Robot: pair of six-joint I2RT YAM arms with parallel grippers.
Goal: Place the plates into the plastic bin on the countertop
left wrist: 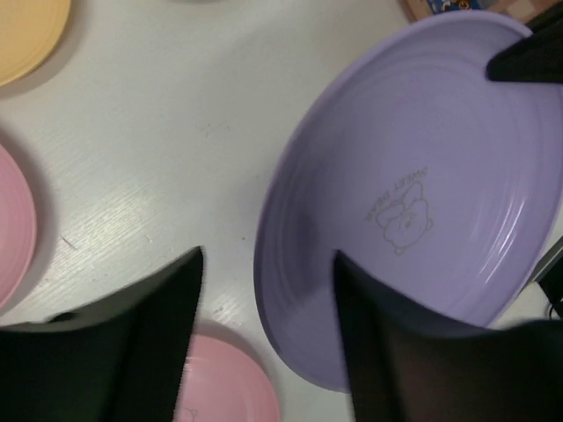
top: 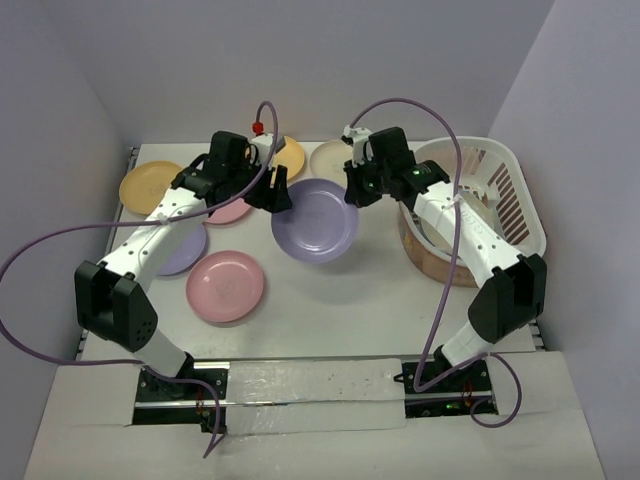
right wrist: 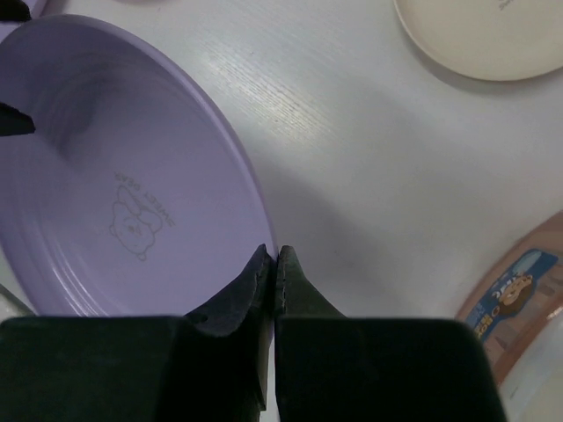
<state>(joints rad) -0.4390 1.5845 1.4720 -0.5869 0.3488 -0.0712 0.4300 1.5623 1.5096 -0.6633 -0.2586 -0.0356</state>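
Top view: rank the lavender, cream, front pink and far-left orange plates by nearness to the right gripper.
1. lavender plate, clamped in the right gripper
2. cream plate, just behind
3. front pink plate, near left
4. orange plate, far left

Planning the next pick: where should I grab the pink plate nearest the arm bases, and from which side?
Probably best: take the pink plate by its raised rim, from above on its right edge. It lies flat, and the countertop is bare there.
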